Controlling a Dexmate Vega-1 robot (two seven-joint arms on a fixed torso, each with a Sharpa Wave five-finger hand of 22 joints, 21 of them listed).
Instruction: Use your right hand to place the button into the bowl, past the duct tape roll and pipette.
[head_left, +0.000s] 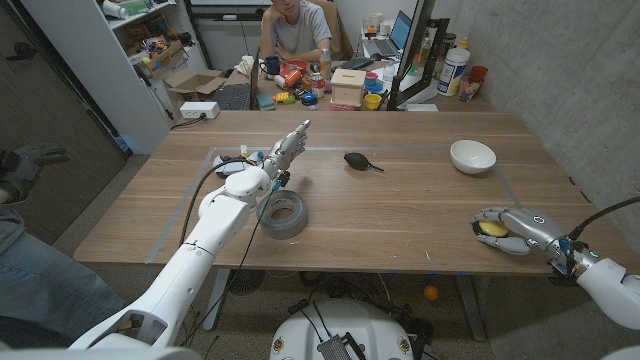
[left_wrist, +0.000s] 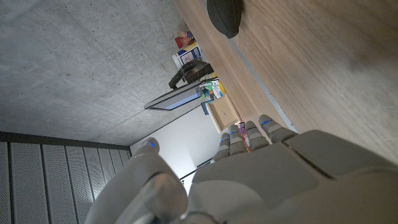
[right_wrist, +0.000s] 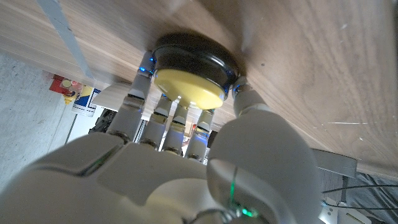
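Right wrist view, button flat on table, right hand gripping

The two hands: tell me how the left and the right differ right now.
The left hand holds nothing, its fingers stretched out straight and together; the right hand has its fingers curled around the yellow button. The left hand is raised near the duct tape roll and the pipette; the right hand is down at the table's near right edge, apart from the bowl. Both have the same pale casing.
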